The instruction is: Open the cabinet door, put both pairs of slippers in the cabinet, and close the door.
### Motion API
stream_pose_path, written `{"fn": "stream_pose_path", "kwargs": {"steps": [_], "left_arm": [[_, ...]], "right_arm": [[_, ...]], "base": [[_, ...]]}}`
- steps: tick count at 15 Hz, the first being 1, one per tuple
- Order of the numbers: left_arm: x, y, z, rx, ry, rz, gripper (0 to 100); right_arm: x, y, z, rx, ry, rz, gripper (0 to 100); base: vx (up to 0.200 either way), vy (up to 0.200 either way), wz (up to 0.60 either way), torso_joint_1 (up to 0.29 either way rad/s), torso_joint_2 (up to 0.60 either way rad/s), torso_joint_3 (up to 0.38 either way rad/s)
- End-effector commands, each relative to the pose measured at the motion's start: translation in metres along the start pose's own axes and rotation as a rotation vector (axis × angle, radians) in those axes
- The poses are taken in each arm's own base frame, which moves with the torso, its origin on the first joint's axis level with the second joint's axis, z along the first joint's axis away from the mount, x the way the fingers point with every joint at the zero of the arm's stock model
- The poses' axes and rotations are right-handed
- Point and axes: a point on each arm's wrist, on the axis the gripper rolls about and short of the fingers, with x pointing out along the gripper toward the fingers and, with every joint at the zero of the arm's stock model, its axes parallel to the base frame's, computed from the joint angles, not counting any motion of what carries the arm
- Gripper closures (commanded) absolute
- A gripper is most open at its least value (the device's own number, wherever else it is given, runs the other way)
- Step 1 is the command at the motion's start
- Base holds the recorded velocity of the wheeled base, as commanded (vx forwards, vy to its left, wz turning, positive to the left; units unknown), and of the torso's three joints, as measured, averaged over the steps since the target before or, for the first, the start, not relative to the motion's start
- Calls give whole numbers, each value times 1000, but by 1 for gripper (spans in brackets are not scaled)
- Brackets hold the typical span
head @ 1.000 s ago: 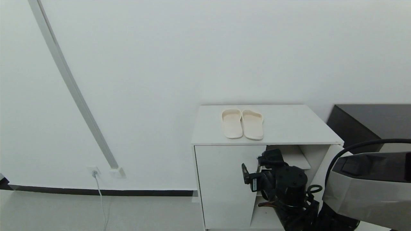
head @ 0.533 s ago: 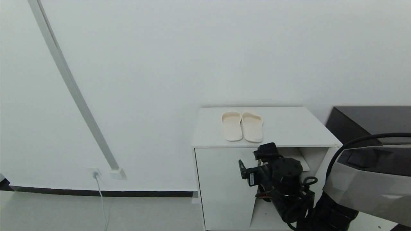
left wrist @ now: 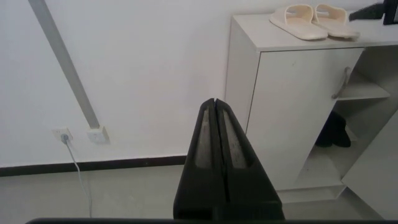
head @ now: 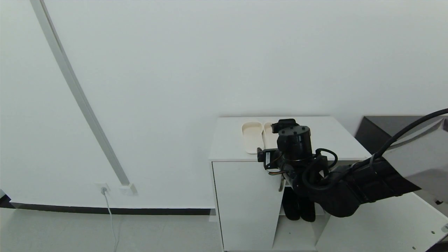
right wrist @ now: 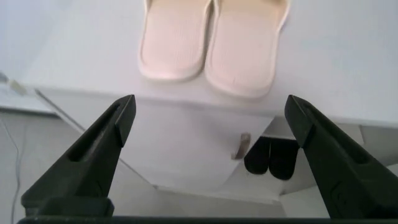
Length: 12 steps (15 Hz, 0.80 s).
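Observation:
A cream pair of slippers (head: 252,136) lies on top of the white cabinet (head: 325,140), side by side; it also shows in the wrist views (left wrist: 314,14) (right wrist: 211,37). A black pair (head: 297,210) stands inside the cabinet's right compartment (left wrist: 336,130) (right wrist: 273,157). The right-hand door (head: 381,224) is swung open; the left door (head: 245,203) is closed. My right gripper (right wrist: 210,109) is open, held just above the top's front edge, facing the cream pair with nothing between its fingers. My left gripper (left wrist: 215,109) is shut and empty, well back from the cabinet.
A metal handle (right wrist: 241,146) hangs on the closed door's edge. A dark piece of furniture (head: 385,126) stands to the cabinet's right. On the left wall are a slanted cable strip (head: 80,98) and a socket with a cord (head: 103,190) above open floor.
My right arm has risen from in front of the open compartment to the cabinet top's front edge, now covering part of the cream pair in the head view. The slippers have not moved.

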Motion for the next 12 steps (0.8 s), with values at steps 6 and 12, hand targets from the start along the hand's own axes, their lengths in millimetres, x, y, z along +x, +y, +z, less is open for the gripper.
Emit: {"fn": "stream_pose_path", "kwargs": {"steps": [6, 12], "left_arm": [[0, 0, 0, -1, 1, 0, 100], [0, 0, 0, -1, 1, 0, 100]], "right_arm": [[-4, 2, 5, 15, -14, 8, 0], [3, 2, -17, 2, 13, 1, 0]], "base": [[133, 0, 0, -1, 1, 2], [167, 0, 0, 8, 0, -1]]}}
